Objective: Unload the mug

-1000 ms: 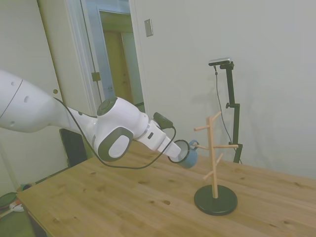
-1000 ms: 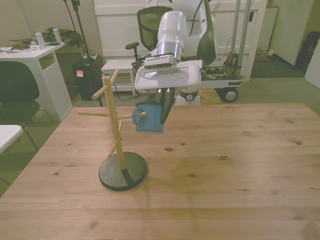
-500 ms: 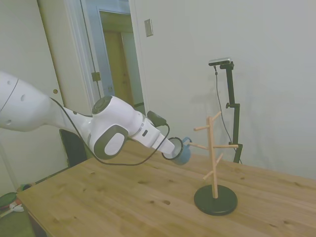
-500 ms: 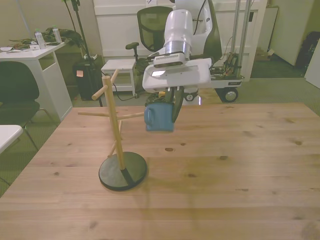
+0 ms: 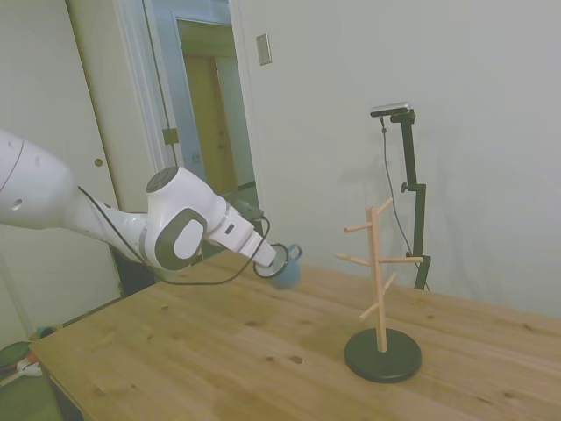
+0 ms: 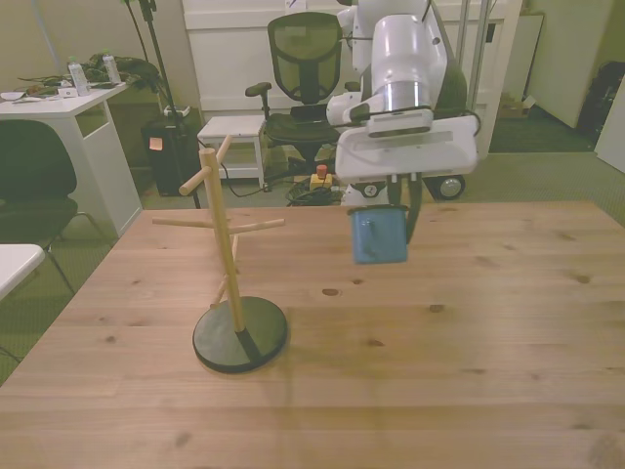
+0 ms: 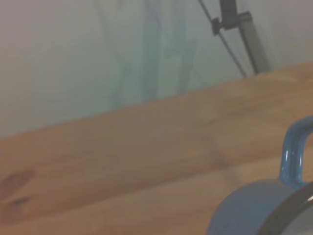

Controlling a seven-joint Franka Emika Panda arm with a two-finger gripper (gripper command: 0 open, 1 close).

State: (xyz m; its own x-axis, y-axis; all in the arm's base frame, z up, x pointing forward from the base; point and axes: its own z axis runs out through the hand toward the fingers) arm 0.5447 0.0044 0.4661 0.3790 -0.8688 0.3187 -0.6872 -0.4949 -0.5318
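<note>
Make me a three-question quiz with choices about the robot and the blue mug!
1. Where is the mug?
A. hanging on the rack
B. in the air, away from the rack
C. lying on the table

2. What colour is the rack's round base?
A. black
B. white
C. red

3. Is anything hanging on the rack?
A. a mug
B. two mugs
C. nothing

Answers: 1 B, the gripper carries it clear of the pegs and above the table. 2 A, the base looks black. 3 C, all pegs are bare.
</note>
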